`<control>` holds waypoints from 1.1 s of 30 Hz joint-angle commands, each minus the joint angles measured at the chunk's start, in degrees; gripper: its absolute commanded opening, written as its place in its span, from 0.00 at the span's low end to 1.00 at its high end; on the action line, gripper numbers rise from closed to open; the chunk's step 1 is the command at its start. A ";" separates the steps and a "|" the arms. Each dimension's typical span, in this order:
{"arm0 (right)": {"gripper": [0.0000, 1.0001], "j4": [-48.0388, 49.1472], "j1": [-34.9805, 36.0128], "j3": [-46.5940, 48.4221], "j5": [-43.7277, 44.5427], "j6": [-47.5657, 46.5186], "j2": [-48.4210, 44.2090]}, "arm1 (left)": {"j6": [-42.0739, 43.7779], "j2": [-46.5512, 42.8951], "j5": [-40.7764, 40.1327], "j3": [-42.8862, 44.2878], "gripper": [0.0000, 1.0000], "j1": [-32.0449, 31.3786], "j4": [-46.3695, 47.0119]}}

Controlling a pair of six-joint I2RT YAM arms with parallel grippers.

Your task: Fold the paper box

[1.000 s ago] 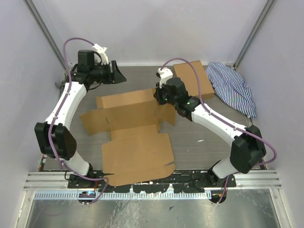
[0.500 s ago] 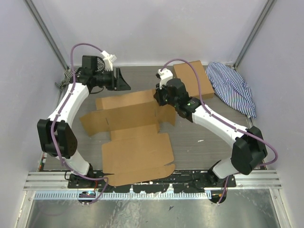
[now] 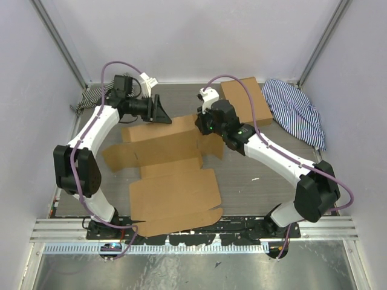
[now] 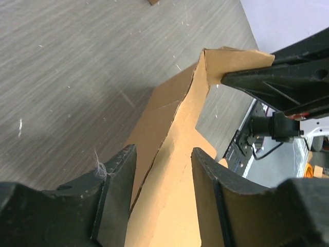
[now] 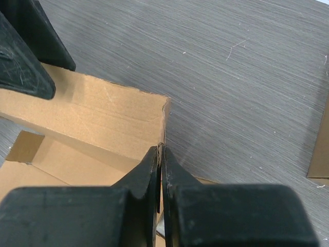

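Note:
The paper box (image 3: 175, 193) lies mostly flat as a brown die-cut sheet in the middle of the table, its far panel (image 5: 103, 116) raised as a low wall. My right gripper (image 3: 202, 125) is shut on the right end flap at that wall's corner; in the right wrist view its fingers (image 5: 160, 154) pinch the thin cardboard edge. My left gripper (image 3: 164, 115) hovers at the wall's middle. In the left wrist view it (image 4: 162, 175) stands open astride the raised cardboard (image 4: 175, 154), with gaps on both sides.
A smaller brown cardboard box (image 3: 245, 101) lies at the back right, with a striped cloth (image 3: 296, 112) beside it. Another striped cloth (image 3: 91, 96) sits at the back left behind the left arm. Enclosure walls stand close on three sides.
The left arm has swung right and down from the back left, bringing its gripper over the raised far panel, jaws slightly narrower. The right gripper keeps its pinch in place.

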 commanded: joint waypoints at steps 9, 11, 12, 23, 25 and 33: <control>0.55 -4.87 0.81 5.29 0.93 -0.15 0.72 | 6.65 -0.56 -1.92 0.09 0.21 -2.56 -10.96; 0.62 -6.60 0.87 6.25 3.29 0.26 0.70 | 6.61 -1.19 -3.78 0.84 0.14 -2.64 -12.26; 0.64 -7.51 0.84 6.86 4.81 0.68 0.64 | 6.61 -1.58 -4.66 1.34 0.12 -2.66 -12.68; 0.76 -11.75 -1.10 9.45 14.98 5.30 -4.88 | 6.09 -10.41 -20.54 4.90 0.06 -4.60 -15.59; 0.77 -13.13 -2.73 10.13 16.12 7.15 -5.32 | 6.00 -12.06 -24.01 4.74 0.05 -5.15 -15.18; 0.72 -18.87 -14.78 13.69 1.79 10.67 0.81 | 5.99 -18.12 -34.00 0.96 0.04 -7.15 -10.90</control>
